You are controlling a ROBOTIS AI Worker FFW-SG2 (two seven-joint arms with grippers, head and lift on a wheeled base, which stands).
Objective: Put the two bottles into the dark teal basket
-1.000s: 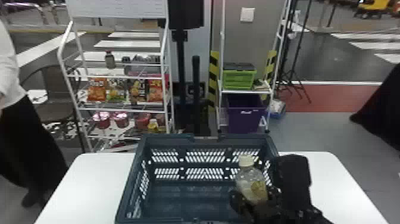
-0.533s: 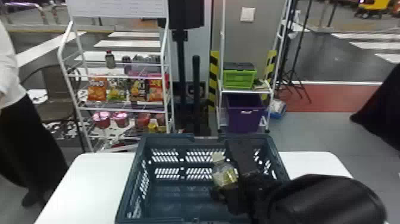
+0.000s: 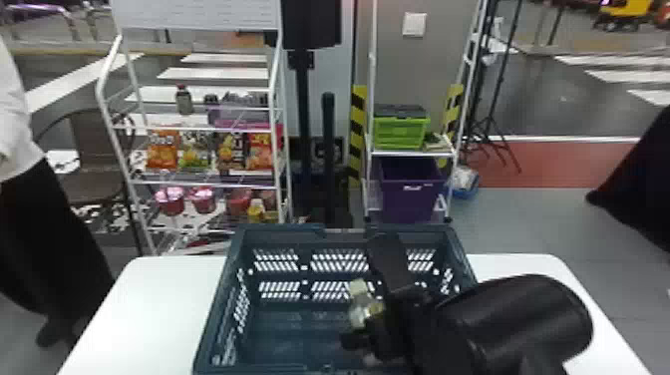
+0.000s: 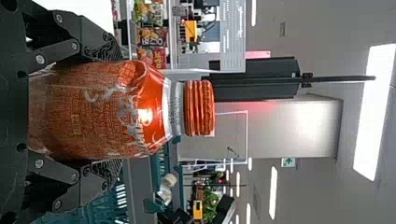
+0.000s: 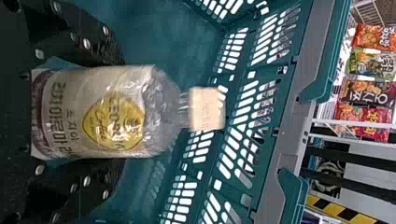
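Leftward across the basket (image 3: 205,344) goes the pale-capped bottle (image 3: 366,315), carried by the right tool (image 3: 371,321); 1.0 second ago it was near the basket's right side, and now it is close to the middle. More of the right arm (image 3: 518,319) has come into the head view too.

That right tool has the bottle pinched around its body, 1 black finger on each side, with the cap (image 5: 207,108) free above them. The bottle is within the basket's opening, cap up and leaning a little; whether it touches the bottom I can't tell. Its label is cream with a yellow oval.

Over in the left wrist view, the left tool (image 4: 109,112) is squeezing the orange bottle (image 4: 95,109) between its 2 fingers. This bottle is upright, orange cap (image 4: 200,108) on top, near the basket and apart from the other bottle.

Around them, the dark teal basket sits on the white counter (image 3: 144,304). Beyond the counter, to the left, a white rack (image 3: 199,184) carries 4 snack bags, with pink cups on the shelf below and a small dark bottle above. Farther right, a green crate (image 3: 399,133) is on a shelf above a purple bin (image 3: 411,197).
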